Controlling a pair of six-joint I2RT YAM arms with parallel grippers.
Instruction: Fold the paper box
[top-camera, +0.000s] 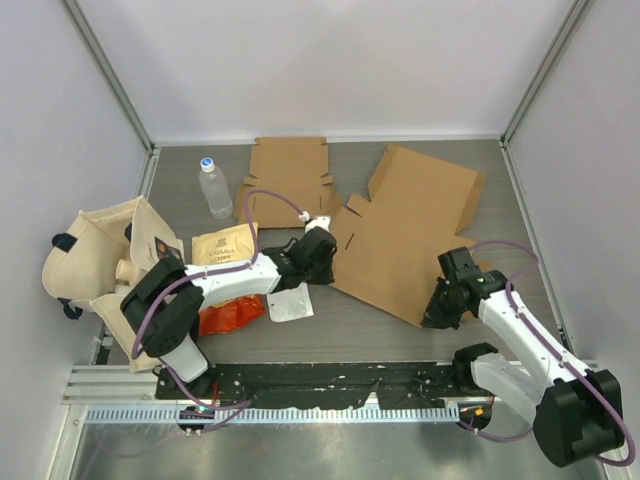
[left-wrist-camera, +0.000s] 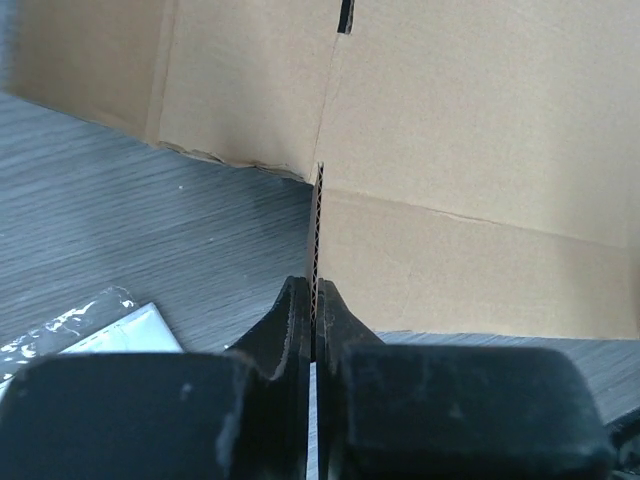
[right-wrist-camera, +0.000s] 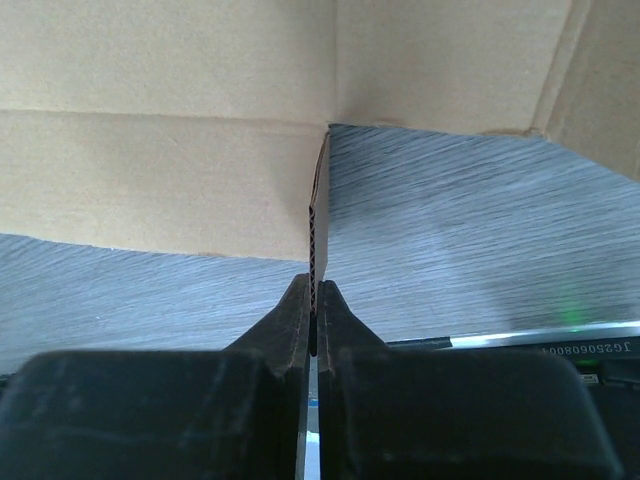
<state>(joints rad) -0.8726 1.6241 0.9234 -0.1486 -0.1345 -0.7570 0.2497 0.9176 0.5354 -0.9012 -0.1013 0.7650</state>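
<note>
Pinching opposite edges of the paper box (top-camera: 400, 235), the left gripper (left-wrist-camera: 314, 300) and right gripper (right-wrist-camera: 314, 300) each clamp cardboard; the sheet lies mostly flat centre-right on the counter (top-camera: 400, 345), small corner flaps bent upright, other folding apparently ahead.

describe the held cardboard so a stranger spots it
On the grey table, look right of centre for the larger cardboard sheet. Unlike the smaller cardboard beside the water bottle, its edges are pinched by the left claw and right claw.

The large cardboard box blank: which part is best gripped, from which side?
Its flap edges, from left and near right: the box blank is broad and thin, so only edges fit between jaws. The left gripper and right gripper pinch there.
</note>
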